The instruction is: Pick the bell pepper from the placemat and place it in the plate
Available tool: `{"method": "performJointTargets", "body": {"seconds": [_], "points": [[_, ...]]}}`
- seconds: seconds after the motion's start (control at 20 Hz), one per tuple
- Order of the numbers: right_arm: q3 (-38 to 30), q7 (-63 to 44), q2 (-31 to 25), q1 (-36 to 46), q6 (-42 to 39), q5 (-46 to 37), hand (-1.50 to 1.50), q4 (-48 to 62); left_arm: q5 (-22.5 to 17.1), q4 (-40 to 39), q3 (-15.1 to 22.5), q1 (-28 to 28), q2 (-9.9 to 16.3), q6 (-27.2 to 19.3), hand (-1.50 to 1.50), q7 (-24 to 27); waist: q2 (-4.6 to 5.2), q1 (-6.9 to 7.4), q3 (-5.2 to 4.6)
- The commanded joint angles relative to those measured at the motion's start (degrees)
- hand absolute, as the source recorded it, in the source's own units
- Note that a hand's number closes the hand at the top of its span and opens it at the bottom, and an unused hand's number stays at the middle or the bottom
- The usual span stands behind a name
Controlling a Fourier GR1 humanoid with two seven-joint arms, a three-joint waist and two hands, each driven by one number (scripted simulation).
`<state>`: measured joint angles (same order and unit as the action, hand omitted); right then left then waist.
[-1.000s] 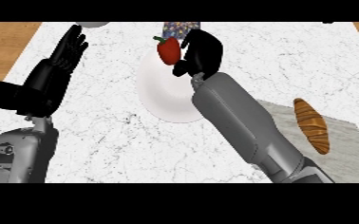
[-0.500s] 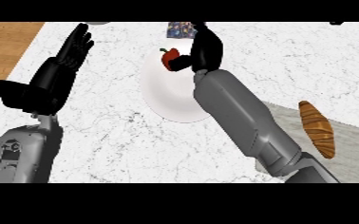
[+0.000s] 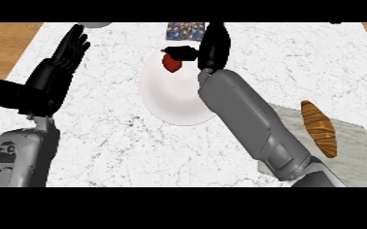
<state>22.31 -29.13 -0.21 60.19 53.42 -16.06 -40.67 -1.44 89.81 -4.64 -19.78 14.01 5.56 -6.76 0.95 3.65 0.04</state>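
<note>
Marble counter: right hand has let go of bell pepper on plate.

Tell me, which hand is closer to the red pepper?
Right. The right hand is right beside the bell pepper, over the plate. The left hand rests open, far off to its left.

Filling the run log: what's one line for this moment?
right hand: over plate far edge, thumb touching bell pepper | left hand: resting open | croissant: untouched
</note>
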Motion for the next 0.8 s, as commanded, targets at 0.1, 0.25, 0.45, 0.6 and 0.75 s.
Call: {"method": "performJointTargets", "body": {"seconds": [0.1, 0.25, 0.45, 0.6, 0.75], "points": [[-5.0, 9.4, 0.2, -6.7, 4.2, 5.3, -1.50, -5.2, 0.0, 2.1, -1.6, 0.8, 1.4, -0.4, 0.00, -2.4, -0.72, -2.73, 0.02], [-4.0, 8.7, -1.9, -14.5, 3.8, 4.2, -1.50, -14.1, -0.2, 3.1, -2.1, 5.5, 0.7, -0.1, 0.00, 0.3, -1.23, -4.08, -0.01], [-4.5, 10.5, -5.2, -22.1, 1.6, 4.3, -1.50, -24.3, -0.1, 1.3, -3.0, 5.4, 1.1, 0.4, 0.00, 1.3, -1.11, -4.23, -0.03], [-3.2, 9.0, -8.8, -28.7, -1.0, 3.2, -1.50, -33.0, -2.4, 1.7, -5.3, 2.0, 3.5, 2.0, 0.00, -2.2, -1.14, -4.38, -0.04], [-2.3, 9.7, -13.5, -37.2, -4.5, 4.1, -1.50, -42.3, -0.3, 0.4, -3.7, 3.5, 1.1, 0.5, 0.00, 1.0, -1.13, -4.69, -0.05]]}}
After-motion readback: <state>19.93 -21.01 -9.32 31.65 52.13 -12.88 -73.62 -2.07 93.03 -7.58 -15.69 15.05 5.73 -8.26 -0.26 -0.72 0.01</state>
